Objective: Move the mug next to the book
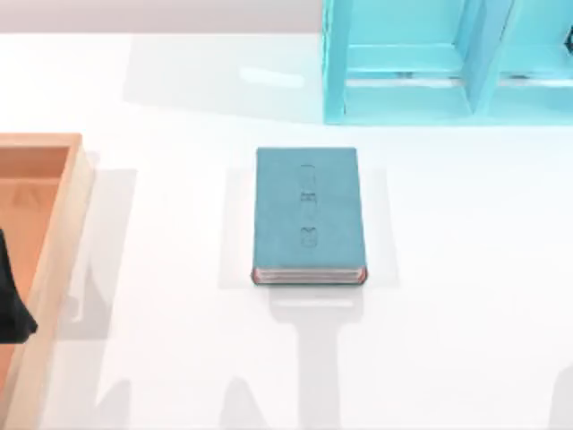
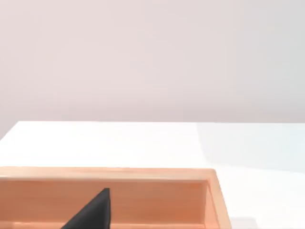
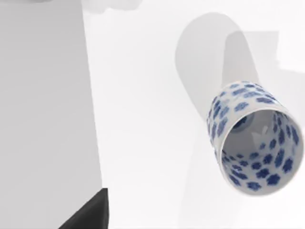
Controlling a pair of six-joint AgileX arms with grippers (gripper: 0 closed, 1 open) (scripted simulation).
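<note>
The book (image 1: 309,215) is a thick teal-blue hardcover lying flat in the middle of the table, its pale page edges toward the near side. The mug (image 3: 252,138), white with dark blue spots, rests on the white tabletop in the right wrist view with its open mouth toward the camera. A dark part of my right gripper (image 3: 88,212) shows at that view's edge, well apart from the mug. My left gripper (image 1: 13,309) hangs over the wooden tray at the table's left edge, and a dark tip of it (image 2: 93,212) is seen against the tray wall.
A wooden tray (image 1: 54,242) runs along the left side of the table. A light-blue shelf unit (image 1: 448,63) stands at the back right. White tabletop lies open on both sides of the book and in front of it.
</note>
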